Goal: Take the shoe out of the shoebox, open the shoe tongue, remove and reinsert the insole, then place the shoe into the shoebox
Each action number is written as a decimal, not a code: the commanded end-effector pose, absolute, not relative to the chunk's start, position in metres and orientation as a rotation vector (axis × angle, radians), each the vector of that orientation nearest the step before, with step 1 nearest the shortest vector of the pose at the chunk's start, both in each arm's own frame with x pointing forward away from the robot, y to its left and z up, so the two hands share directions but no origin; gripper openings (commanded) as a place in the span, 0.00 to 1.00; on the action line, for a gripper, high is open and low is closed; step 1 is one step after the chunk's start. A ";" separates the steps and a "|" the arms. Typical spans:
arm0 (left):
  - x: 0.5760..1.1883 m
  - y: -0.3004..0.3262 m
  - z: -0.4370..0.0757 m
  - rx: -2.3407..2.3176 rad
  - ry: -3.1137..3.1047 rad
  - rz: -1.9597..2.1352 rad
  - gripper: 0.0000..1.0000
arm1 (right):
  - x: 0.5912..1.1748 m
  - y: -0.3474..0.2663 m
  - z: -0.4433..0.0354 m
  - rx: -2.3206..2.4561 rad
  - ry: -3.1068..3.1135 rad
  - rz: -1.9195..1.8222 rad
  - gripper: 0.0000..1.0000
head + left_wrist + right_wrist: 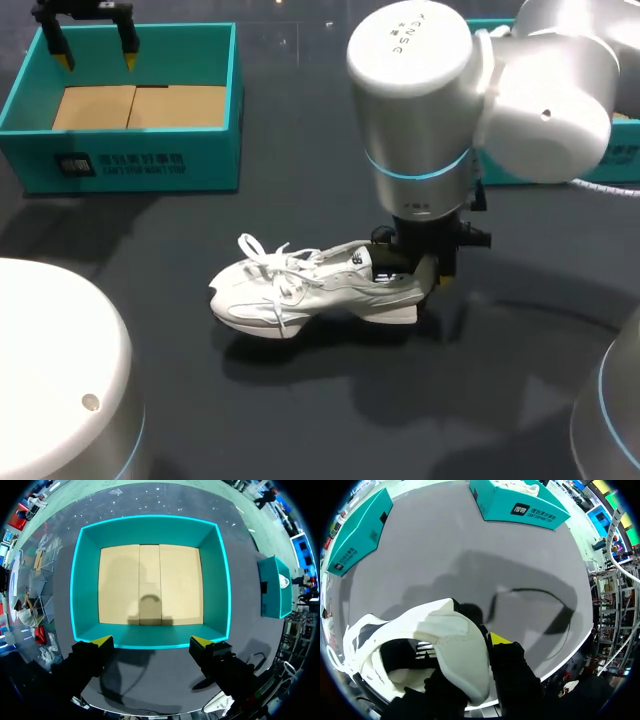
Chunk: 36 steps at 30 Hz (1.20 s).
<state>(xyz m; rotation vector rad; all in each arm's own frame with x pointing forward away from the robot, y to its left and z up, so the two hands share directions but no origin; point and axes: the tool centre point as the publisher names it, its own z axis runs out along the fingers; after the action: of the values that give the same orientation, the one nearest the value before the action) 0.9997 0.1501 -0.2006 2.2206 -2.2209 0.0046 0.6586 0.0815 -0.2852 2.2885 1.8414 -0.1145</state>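
**Thin heel grip: shoe may twist or slip**

Head view: the shoe (315, 290) is held above the table (300, 420), out of the shoebox (130, 160) and well apart from it. The right gripper (420, 278) sits at its heel. The left gripper (95, 45) hangs over the shoebox.

Left wrist view: the left gripper's fingers are spread wide and hold nothing. The shoebox below is empty.

Right wrist view: the right gripper looks clamped on the heel rim, with a yellow tip outside and the other finger apparently inside.

Risk: the pinch is on a soft edge far from the toe, so moving could swing or drop the shoe. The loose laces (265, 255) might snag. With only one gripper on the shoe, it could slide when the tongue is pulled.
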 end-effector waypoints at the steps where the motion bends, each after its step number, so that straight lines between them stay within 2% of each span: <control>1: 1.000 0.150 -0.200 2.221 -2.221 0.003 1.00 | 0.666 0.104 -0.307 2.384 1.616 -0.235 0.00; 36: 1.000 0.150 -0.200 2.221 -2.221 0.003 1.00 | 0.682 0.079 -0.359 2.414 1.415 -0.458 0.00</control>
<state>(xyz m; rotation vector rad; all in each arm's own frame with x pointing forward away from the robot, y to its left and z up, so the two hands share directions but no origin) 0.9997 0.1501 -0.2006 2.2206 -2.2209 0.0046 0.6837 0.0706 -0.3543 2.2738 1.8008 -0.4170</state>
